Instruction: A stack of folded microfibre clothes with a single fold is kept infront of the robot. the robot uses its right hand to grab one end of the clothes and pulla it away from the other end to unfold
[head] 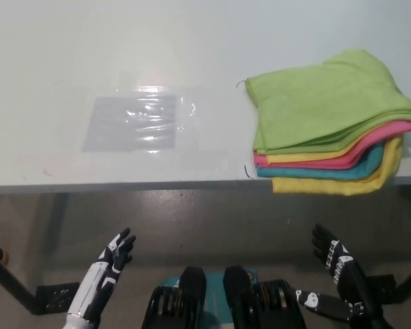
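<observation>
One stack of folded cloths (pixel 332 123) lies at the table's (pixel 89 55) right front edge, slightly overhanging it.

Five colour layers show: green on top, then yellow, pink, teal and yellow; how many cloths that makes cannot be told. One clear plastic sheet (pixel 133 122) lies well apart to the left. Both hands hang below the table edge, spread and empty: black right hand (pixel 335 257), white left hand (pixel 113 257).

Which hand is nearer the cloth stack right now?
Right. The right hand is open below the table edge, just under the cloth stack. The left hand, also open, sits far across at the picture's lower left.
</observation>
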